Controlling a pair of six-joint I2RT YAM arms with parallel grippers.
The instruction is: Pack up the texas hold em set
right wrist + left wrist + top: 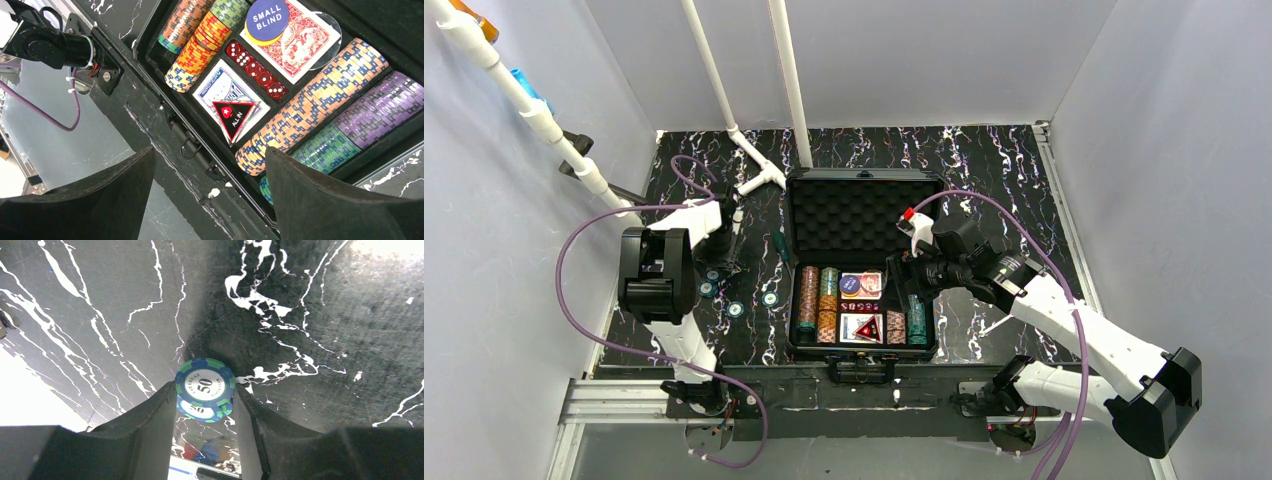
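Note:
The black case (796, 335) lies open at the table's middle, its foam lid (864, 215) tipped back. Its tray holds rows of striped chips (320, 95), red dice (255, 70), a red triangle piece (232, 116) on a card deck, and a second deck (300, 42). Left of the case, my left gripper (722, 262) (205, 385) is shut on a green-and-blue 50 chip (205, 382). A second such chip (200, 410) sits just beneath it. My right gripper (911, 275) (209, 150) hangs open over the case's front right edge, with nothing between its fingers.
Loose chips (736, 308) (770, 297) lie on the black marbled table between the left arm and the case. A small green-handled tool (780, 245) rests beside the lid. White pipes (789, 80) rise at the back. Grey walls close in on both sides.

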